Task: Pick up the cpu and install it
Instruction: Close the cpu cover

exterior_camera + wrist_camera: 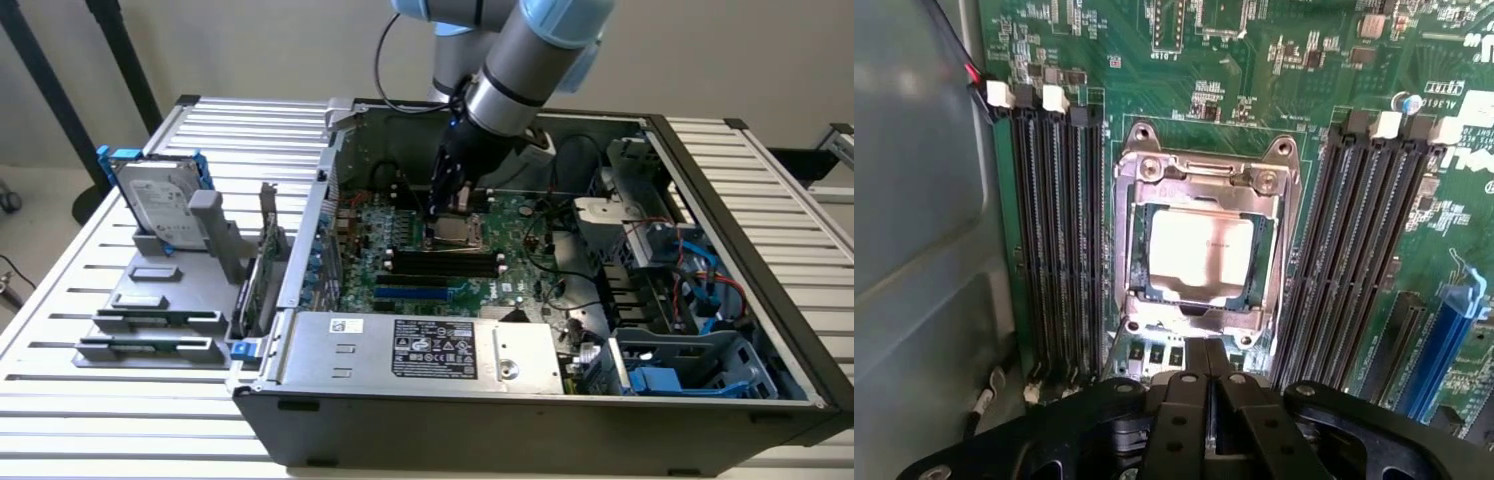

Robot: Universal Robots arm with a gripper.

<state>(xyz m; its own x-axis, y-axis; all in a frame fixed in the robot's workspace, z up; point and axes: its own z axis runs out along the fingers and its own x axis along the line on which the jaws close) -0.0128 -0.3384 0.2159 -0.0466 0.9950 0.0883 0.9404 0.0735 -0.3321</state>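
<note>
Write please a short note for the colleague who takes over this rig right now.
The gripper is shut, holds nothing, and hangs close over the socket frame inside the computer case.
The cpu lies flat in the socket, with the frame around it.
Done: the cpu is in its socket.
Left: I cannot tell whether the frame is latched; check it.

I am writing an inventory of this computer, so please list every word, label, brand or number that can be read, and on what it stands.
Nothing reads clearly.
Black label on the power supply: print too small.
White sticker beside it: too small.
Label on the hard drive: too small.
White printing on the motherboard: blurred.
Faint mark on the cpu: unreadable.
</note>
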